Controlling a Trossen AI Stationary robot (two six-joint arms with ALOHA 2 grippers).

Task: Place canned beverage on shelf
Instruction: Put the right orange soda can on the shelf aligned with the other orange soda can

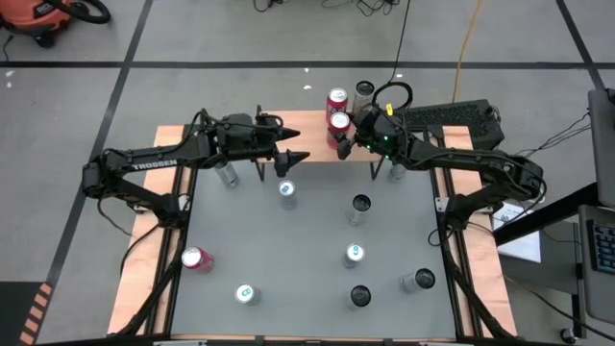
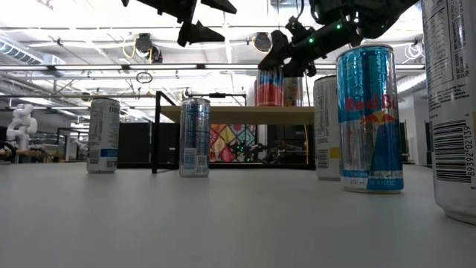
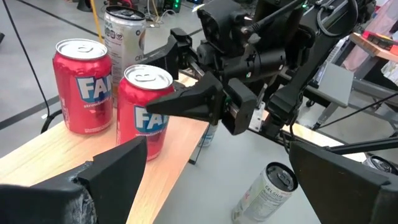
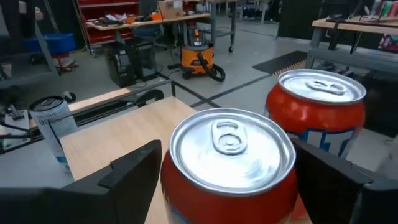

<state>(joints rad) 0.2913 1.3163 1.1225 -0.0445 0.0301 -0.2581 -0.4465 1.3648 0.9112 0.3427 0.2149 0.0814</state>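
Observation:
The shelf stands at the table's far edge, its wooden top on thin black legs. Two red cans stand on it, one behind the other, with a silver can beside them. My right gripper is open, its fingers close on either side of the nearer red can, which rests upright on the shelf. My left gripper hovers open and holds nothing just left of it, over the shelf's front edge. It faces the same red can.
Several slim cans stand about the grey table, among them a blue and silver one and a dark-topped one. A red can stands near the left edge. Pale wooden side boards flank the table.

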